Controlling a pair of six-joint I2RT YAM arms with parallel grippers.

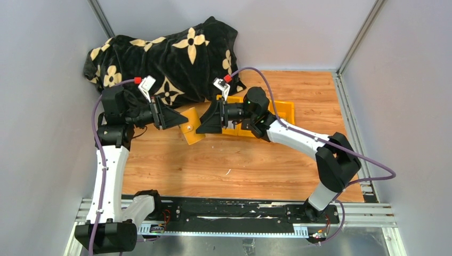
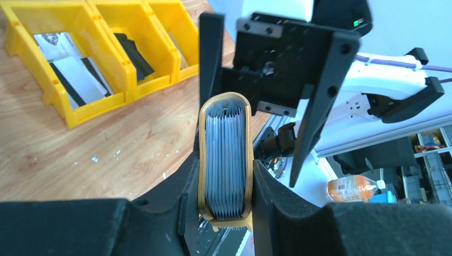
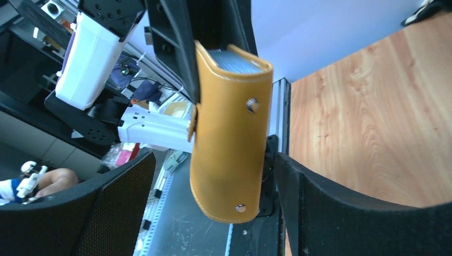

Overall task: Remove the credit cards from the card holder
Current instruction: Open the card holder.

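Note:
The mustard-tan card holder [image 1: 192,127] is held above the table, and my left gripper [image 1: 178,118] is shut on it. In the left wrist view the card holder [image 2: 226,154] is pinched edge-on between my fingers and shows a stack of grey-blue pockets. Whether cards sit in those pockets I cannot tell. My right gripper [image 3: 213,157] faces it from the right and is open. The card holder [image 3: 229,138] stands between its spread fingers with a gap on each side. A pale credit card [image 2: 80,80] with dark stripes lies in the yellow bin's left compartment.
The yellow three-compartment bin [image 1: 285,111] sits behind my right wrist. Its middle compartment holds a black folded item [image 2: 133,53]. A black floral blanket [image 1: 170,53] is heaped at the back left. Grey walls close in on both sides.

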